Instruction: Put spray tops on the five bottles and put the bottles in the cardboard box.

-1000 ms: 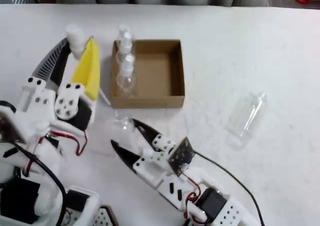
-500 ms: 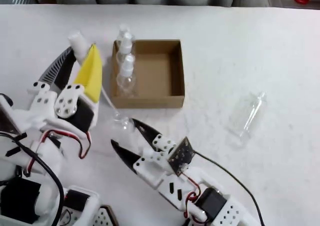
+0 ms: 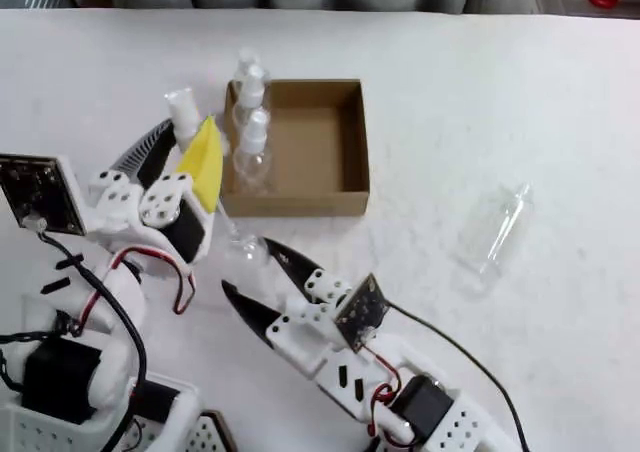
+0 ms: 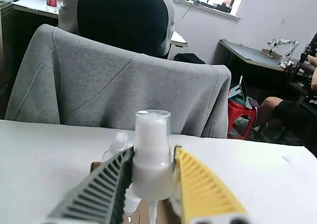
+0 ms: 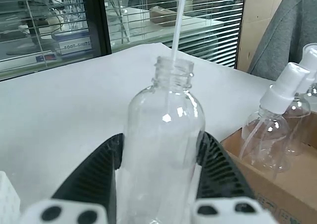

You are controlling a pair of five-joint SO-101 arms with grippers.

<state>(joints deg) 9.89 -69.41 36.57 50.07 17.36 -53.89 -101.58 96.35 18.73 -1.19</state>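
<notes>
Your left end effector [image 3: 187, 128] has moved a little closer to the brown cardboard box [image 3: 290, 205] in the last second. It is closed tight on the white plastic spray top [image 4: 152, 135], with the grey finger on one side and the yellow finger on the other. The big change is the thin white tube [image 5: 176, 23] that hangs under the spray top. A second ago it was off to one side, and now its end goes down into the open neck of the clear round plastic bottle [image 5: 161, 130]. Your right end effector [image 3: 247, 264] has not moved. Its black fingers are part way open and pressed on both sides of that bottle, holding it up just in front of the box. This looks like the hard lining-up part is done. The top is still high above the neck and leaning, so you will likely need to bring it down straight and seat it. Bottles with tops already stand in the box along its left side. One more clear bottle with no top [image 3: 495, 230] lies on its side, well apart from the box, so it still needs its turn.
</notes>
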